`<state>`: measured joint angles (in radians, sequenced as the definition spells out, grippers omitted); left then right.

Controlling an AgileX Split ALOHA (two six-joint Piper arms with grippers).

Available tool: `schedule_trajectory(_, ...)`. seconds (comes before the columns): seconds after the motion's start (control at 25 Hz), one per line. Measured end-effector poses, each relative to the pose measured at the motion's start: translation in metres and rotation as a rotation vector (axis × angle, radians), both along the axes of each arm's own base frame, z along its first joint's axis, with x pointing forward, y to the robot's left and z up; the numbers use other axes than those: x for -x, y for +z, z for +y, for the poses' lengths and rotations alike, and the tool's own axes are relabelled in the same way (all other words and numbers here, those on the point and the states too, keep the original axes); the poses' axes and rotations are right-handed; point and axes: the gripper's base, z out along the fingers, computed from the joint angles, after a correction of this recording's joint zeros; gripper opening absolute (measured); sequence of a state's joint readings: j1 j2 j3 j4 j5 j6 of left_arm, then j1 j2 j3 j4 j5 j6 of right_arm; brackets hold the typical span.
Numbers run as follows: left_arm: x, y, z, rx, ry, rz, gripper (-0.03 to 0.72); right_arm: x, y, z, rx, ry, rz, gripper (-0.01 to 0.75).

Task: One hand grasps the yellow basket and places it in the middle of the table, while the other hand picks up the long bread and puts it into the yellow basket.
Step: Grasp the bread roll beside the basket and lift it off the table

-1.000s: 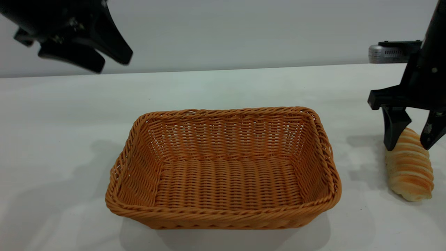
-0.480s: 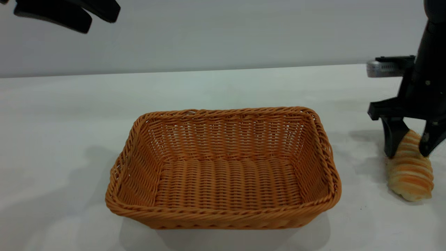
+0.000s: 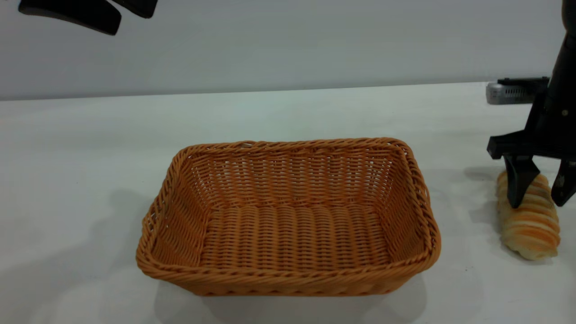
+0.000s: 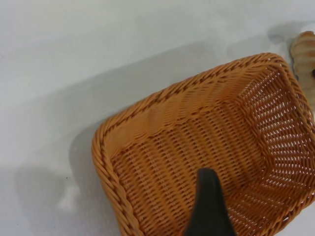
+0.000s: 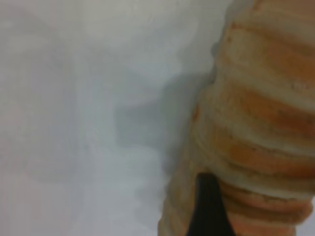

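Black arms; tapered black fingers (image 3: 521, 186); silver-grey box (image 3: 510, 92).

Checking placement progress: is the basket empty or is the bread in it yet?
Empty. The yellow basket shows only bare weave inside; the long bread lies on the table beside it, right gripper open astride it.

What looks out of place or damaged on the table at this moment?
Nothing stands out. The yellow basket sits upright and empty on the table; the long bread lies intact beside it, with the right gripper open over it.
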<state>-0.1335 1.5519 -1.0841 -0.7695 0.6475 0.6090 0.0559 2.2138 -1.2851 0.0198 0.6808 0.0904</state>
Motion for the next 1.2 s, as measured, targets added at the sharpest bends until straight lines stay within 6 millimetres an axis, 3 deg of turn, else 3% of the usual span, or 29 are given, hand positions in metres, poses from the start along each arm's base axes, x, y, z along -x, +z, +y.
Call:
schedule_trajectory(0.36,0.004,-0.001,-0.002,0.008,-0.029,0.035,0.594,-0.001,-0.015,0.0,-0.009,-0.012,0.018,0.572)
schedule_trajectory(0.48,0.005,-0.001,-0.002,0.01,-0.036,0.043,0.594,-0.001,-0.016,0.0,-0.013,-0.015,0.018,0.513)
schedule_trajectory(0.56,0.005,-0.001,-0.002,0.011,-0.039,0.047,0.594,-0.001,-0.017,0.0,-0.013,-0.015,0.019,0.42)
schedule_trajectory(0.76,0.006,-0.001,-0.002,0.012,-0.046,0.054,0.594,-0.002,-0.017,-0.001,-0.002,0.009,0.014,0.095)
schedule_trajectory(0.8,0.006,-0.001,-0.002,0.012,-0.047,0.055,0.594,-0.002,-0.017,-0.001,0.002,0.018,0.014,0.07)
schedule_trajectory(1.2,0.006,-0.001,-0.002,0.012,-0.047,0.055,0.594,-0.006,-0.012,-0.003,0.027,0.062,0.054,0.062)
